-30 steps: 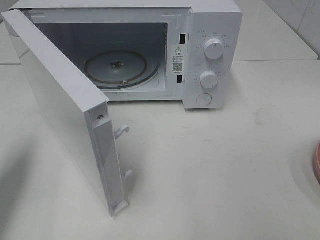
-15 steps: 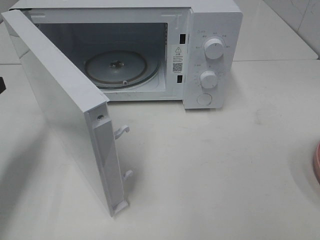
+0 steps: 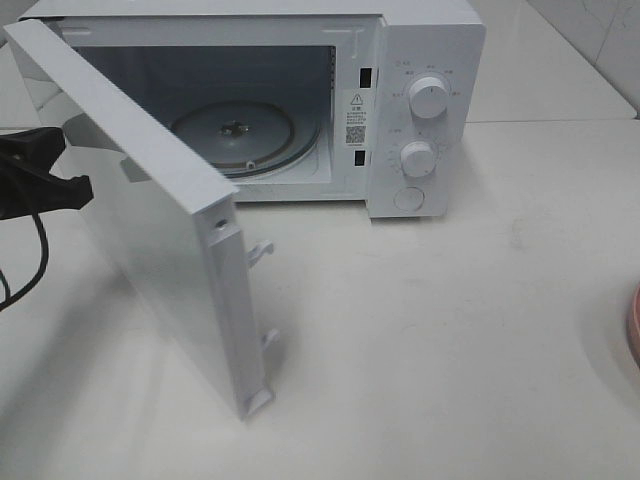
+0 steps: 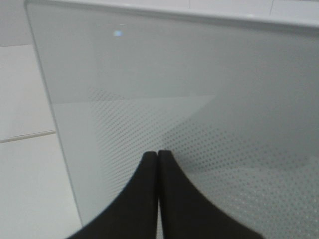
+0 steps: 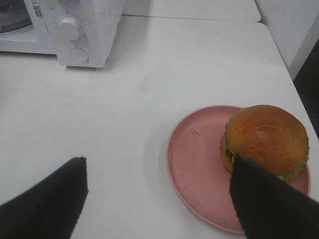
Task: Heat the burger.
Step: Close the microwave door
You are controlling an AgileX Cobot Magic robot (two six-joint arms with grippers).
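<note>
Burger (image 5: 264,139) was seen on a pink plate (image 5: 194,169), set toward one side of it rather than at the middle. Its bun was glossy and golden-brown, domed, with a green lettuce frill showing under the edge and a dark strip of patty at the side. The plate was placed on the white surface (image 5: 149,99), well apart from the microwave (image 3: 425,110), whose door (image 3: 150,220) was swung wide open. Inside, the glass turntable (image 3: 245,135) was left bare. The right claw (image 5: 159,199) was held above the plate with its fingers apart, gripping nothing. The left claw (image 4: 158,157) was pressed together, its tips set against the door's dotted outer face.
</note>
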